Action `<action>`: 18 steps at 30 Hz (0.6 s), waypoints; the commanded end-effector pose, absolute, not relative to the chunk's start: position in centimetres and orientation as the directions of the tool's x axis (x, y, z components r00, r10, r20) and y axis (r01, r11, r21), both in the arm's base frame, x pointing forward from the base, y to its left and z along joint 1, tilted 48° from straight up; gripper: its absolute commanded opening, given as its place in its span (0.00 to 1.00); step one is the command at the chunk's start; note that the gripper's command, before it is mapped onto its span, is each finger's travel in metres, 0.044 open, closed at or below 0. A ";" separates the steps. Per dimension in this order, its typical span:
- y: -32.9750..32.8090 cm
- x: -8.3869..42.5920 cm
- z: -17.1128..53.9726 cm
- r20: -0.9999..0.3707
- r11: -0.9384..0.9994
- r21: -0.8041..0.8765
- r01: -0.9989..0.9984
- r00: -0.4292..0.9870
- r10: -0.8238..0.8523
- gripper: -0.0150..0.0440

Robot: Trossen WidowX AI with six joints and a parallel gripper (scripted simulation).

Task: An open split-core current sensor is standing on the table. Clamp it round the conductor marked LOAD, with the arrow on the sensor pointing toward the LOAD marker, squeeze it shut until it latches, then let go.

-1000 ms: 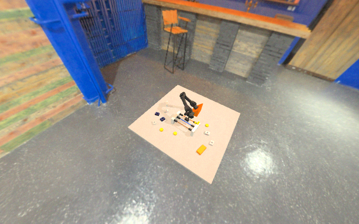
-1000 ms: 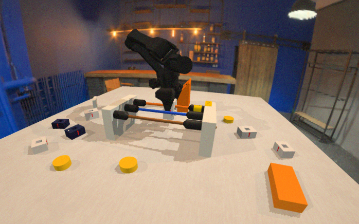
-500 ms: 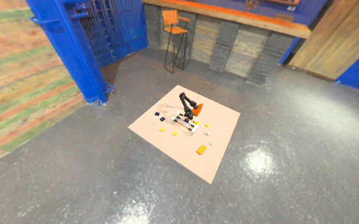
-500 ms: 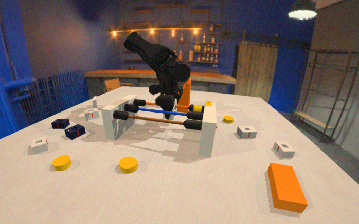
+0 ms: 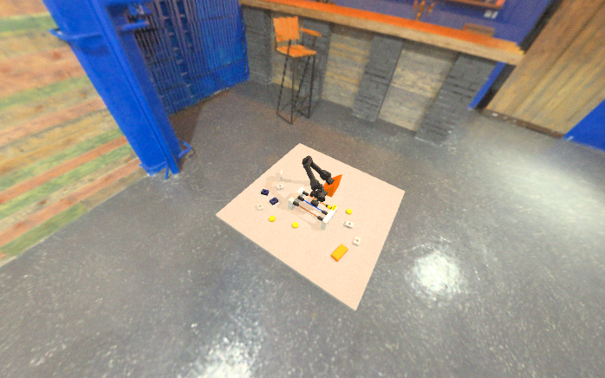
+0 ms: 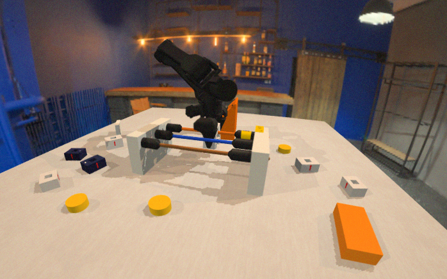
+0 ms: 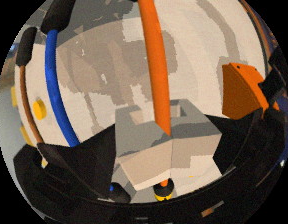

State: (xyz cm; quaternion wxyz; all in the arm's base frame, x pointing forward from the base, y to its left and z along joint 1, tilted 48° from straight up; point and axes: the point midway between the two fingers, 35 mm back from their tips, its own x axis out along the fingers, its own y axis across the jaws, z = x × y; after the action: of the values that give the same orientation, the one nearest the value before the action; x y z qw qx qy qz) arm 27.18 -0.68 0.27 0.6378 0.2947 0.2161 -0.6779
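Pale tabletop (image 5: pixel 309 263) (image 6: pixel 218 249) — claw (image 6: pixel 208 143) (image 7: pixel 155 121) gripping sensor (image 7: pixel 167 135) — around orange conductor (image 6: pixel 191 129) (image 7: pixel 156 65)

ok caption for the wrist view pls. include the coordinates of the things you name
The hand (image 7: pixel 155 121) grips the white sensor (image 7: pixel 195 136) around the orange conductor (image 7: pixel 156 65)

Landmark: conductor rack, white end walls (image 5: pixel 328 218) (image 6: pixel 259 166). Conductors across it: copper-brown (image 6: pixel 197 149) (image 7: pixel 26 100), plain blue (image 6: pixel 197 138) (image 7: pixel 55 90), orange (image 6: pixel 190 129) (image 7: pixel 156 60). End sleeves black; the one at the orange conductor's right end in the exterior view has a yellow band (image 6: pixel 246 135). Yellow marker with dark markings (image 6: pixel 259 128) on top of the rack. Split-core sensor (image 7: pixel 167 135) on the orange conductor: pale grey-white. Left of rack in exterior view: two navy blocks (image 6: pixel 75 154) (image 6: pixel 93 164), red stroke on each; white blocks, red strokes. Right of rack: two more white blocks (image 6: pixel 307 164) (image 6: pixel 353 186), red strokes; plain orange block (image 6: pixel 357 231) (image 5: pixel 339 252). Discs around rack: solid yellow. Bracket (image 6: pixel 230 119) (image 7: pixel 242 90) behind rack: orange. Tabletop (image 5: pixel 295 244) (image 6: pixel 218 242) under rack: pale beige. Arm (image 6: pixel 197 69) (image 5: pixel 314 173) above rack: all black.
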 end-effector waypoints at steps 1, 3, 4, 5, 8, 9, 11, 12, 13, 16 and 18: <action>-0.7 27.2 0.3 -0.675 -0.093 0.084 0.992 -0.012 -0.737 0.81; -0.7 27.2 0.3 -0.675 -0.093 0.084 0.992 -0.012 -0.737 0.79; -0.7 27.2 0.3 -0.675 -0.093 0.084 0.992 -0.012 -0.737 0.77; -0.7 27.2 0.3 -0.675 -0.093 0.084 0.992 -0.012 -0.737 0.76; -0.7 27.2 0.3 -0.675 -0.093 0.084 0.992 -0.012 -0.737 0.70; -0.7 27.2 0.3 -0.675 -0.093 0.084 0.992 -0.012 -0.737 0.65; -0.7 27.2 0.3 -0.675 -0.093 0.084 0.992 -0.012 -0.737 0.56; -0.7 27.2 0.3 -0.675 -0.093 0.084 0.992 -0.012 -0.737 0.52; -0.7 27.2 0.3 -0.675 -0.093 0.084 0.992 -0.012 -0.737 0.47; -0.7 27.2 0.3 -0.675 -0.093 0.084 0.992 -0.012 -0.737 0.34; -0.7 27.2 0.3 -0.675 -0.093 0.084 0.992 -0.012 -0.737 0.25</action>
State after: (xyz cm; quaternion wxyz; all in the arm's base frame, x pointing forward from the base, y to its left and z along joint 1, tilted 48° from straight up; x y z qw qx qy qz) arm 27.18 -0.67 0.27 0.6379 0.2947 0.2162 -0.6779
